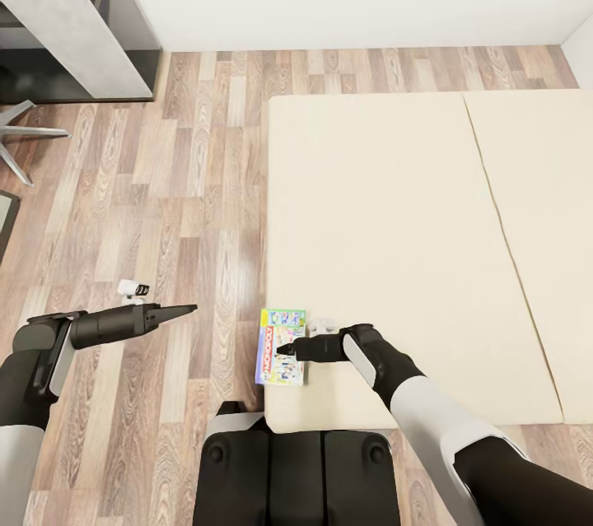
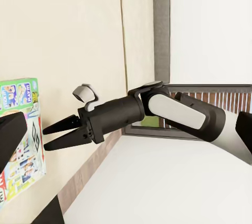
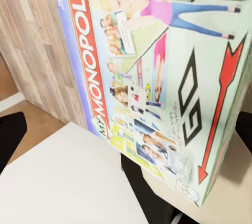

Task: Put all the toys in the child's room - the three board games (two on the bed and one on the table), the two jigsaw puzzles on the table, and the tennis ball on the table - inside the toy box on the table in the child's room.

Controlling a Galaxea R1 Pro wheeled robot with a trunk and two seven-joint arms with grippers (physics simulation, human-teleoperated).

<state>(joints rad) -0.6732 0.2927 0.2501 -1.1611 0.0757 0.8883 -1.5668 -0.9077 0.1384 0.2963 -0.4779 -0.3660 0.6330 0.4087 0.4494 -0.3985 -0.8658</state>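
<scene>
At the bed's (image 1: 395, 205) near corner, board game (image 1: 281, 346) under wide-open right hand (image 1: 288, 349); left hand's (image 1: 188, 309) state unclear.

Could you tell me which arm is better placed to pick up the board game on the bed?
The right: its gripper is already over the board game at the bed edge, while the left gripper hangs over the floor.

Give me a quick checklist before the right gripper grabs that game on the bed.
1. Game flat near the bed corner: ok.
2. Right gripper over the game: ok.
3. Right gripper open to straddle an edge: ok; in the left wrist view its fingers are clearly apart.
4. Fingers touching the box: cannot tell.
5. Left gripper clear of the game, over the floor: ok.
6. Toy box in reach: cannot tell.
</scene>
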